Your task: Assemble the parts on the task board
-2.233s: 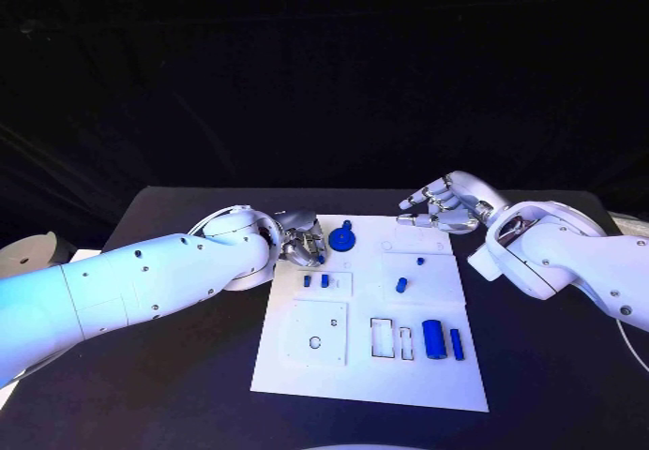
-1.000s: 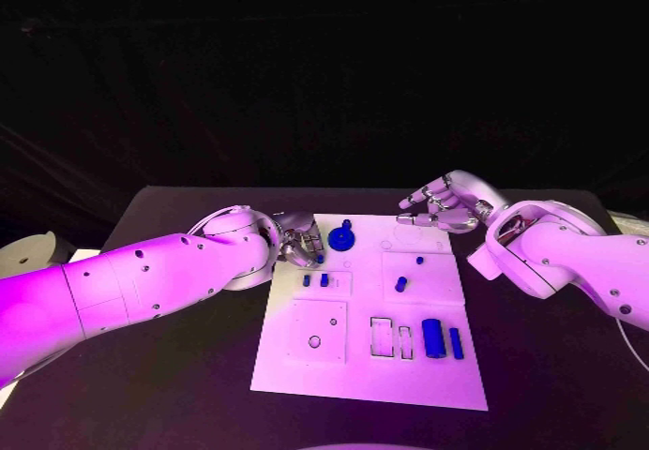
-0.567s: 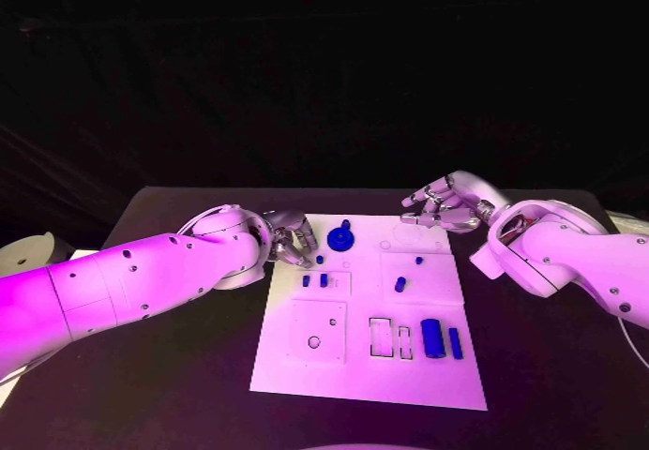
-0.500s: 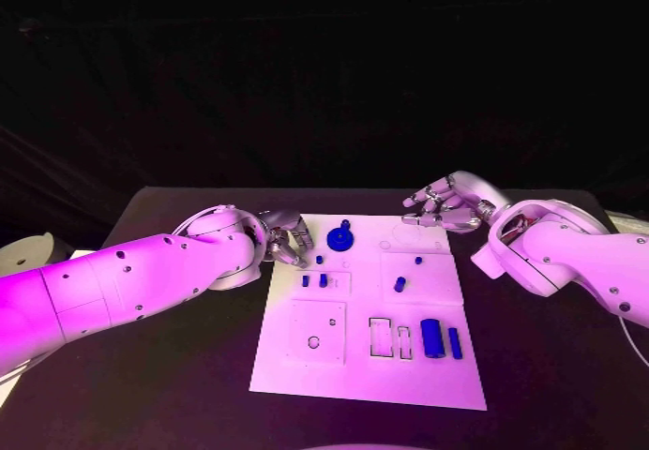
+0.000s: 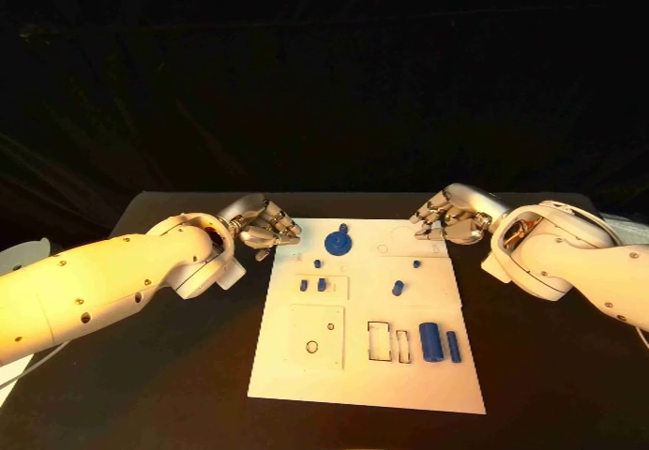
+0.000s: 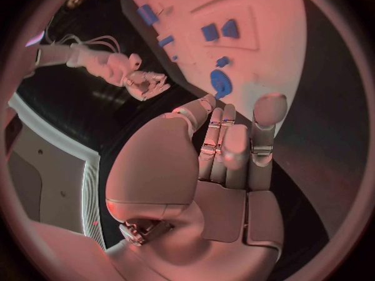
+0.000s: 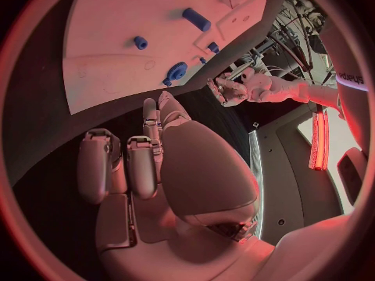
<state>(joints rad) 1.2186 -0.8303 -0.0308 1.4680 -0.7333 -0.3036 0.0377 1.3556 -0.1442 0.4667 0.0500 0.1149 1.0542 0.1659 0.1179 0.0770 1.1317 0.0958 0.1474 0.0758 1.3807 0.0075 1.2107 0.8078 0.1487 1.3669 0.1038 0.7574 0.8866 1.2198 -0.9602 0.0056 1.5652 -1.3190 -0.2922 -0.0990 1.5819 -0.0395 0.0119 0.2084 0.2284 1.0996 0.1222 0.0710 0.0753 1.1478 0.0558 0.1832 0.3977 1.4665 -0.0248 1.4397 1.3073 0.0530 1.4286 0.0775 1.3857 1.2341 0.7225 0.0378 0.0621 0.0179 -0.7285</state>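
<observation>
The white task board (image 5: 365, 375) lies lengthwise down the middle of the black table (image 5: 149, 375), its near edge close to the table's front, with bare black surface open on both sides of it. Nearest on the board, toward its right, a blue cylinder (image 5: 430, 340) lies beside a thinner blue bar (image 5: 453, 346), with two empty rectangular slots just to their left and a square recessed panel further left. Beyond these, two small blue pegs (image 5: 312, 285) stand side by side on the left half, and a short blue pin (image 5: 399, 287) sits on the right half with a smaller blue stud (image 5: 416, 264) just past it. Near the far edge a round blue gear-like part (image 5: 339, 243) rests on the board. At that far end the left hand (image 5: 266, 226) hangs just off the board's left far corner, over the table, its fingers curled in toward the palm with nothing between them; the left wrist view shows them folded together and bare. The right hand (image 5: 447, 219) hovers at the board's right far corner, its fingers likewise curled in and holding nothing. Neither hand touches the board or any part.
</observation>
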